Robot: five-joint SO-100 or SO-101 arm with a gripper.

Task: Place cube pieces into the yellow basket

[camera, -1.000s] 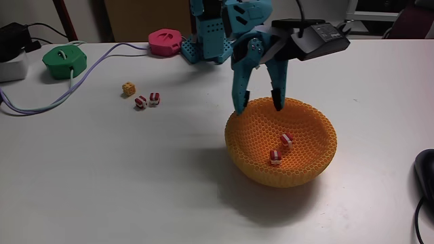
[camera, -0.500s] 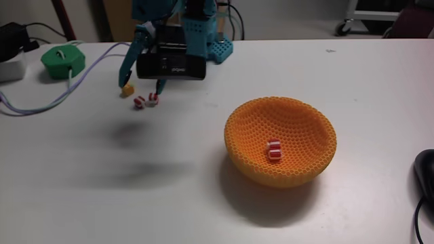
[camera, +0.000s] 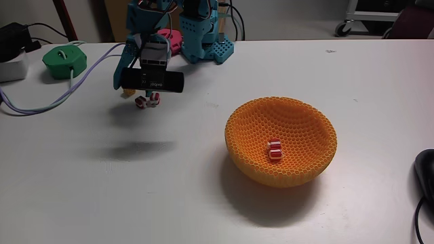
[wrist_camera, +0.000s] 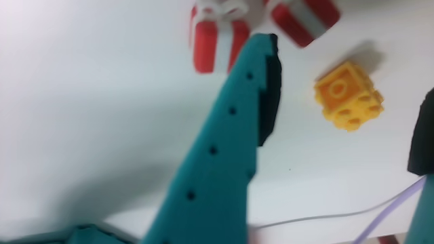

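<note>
Sitting between the wide-spread jaws (wrist_camera: 342,102), the yellow cube (wrist_camera: 348,94) was on the table (camera: 135,196), the near finger (wrist_camera: 224,149) just beside two striped cubes (wrist_camera: 218,37); a close could nudge those or pinch the yellow one off-centre and flick it away; two striped cubes (camera: 274,150) already lay in the basket (camera: 305,173), close together.

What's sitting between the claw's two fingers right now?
In the wrist view, the yellow cube lies on the table between the teal finger and the dark finger. Two red-and-white cubes sit just beyond the teal fingertip.
</note>
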